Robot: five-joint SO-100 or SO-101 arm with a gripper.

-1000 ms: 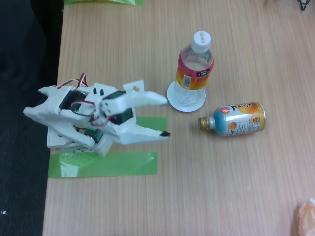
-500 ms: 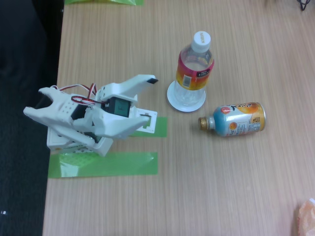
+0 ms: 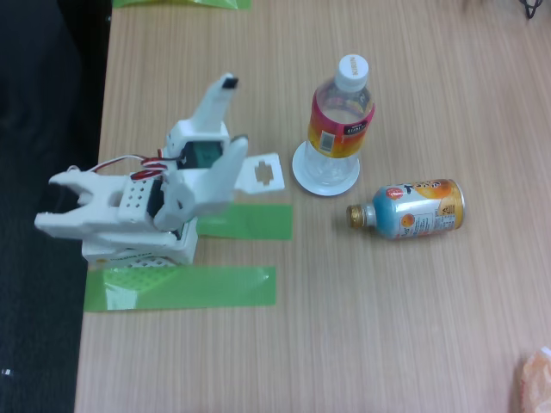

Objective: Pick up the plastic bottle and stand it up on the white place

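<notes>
The clear plastic bottle (image 3: pixel 342 119) with a white cap and a pink-orange-yellow label stands upright on the small round white plate (image 3: pixel 303 169) in the fixed view. My white gripper (image 3: pixel 248 127) is to the left of the bottle, apart from it and folded back over the arm's base. It is open and holds nothing. One finger (image 3: pixel 215 99) points toward the top of the view, and the other points up and to the right.
A shorter capped blue-and-orange bottle (image 3: pixel 415 209) lies on its side right of the plate. Two green tape strips (image 3: pixel 207 286) lie by the arm's base (image 3: pixel 138 245). The table's left edge (image 3: pixel 96 172) borders a dark floor. Something orange (image 3: pixel 535 379) sits at the lower right corner.
The gripper has swung from pointing right, up toward the top of the view and back over the base. It stays open. Bottle and plate have not moved.
</notes>
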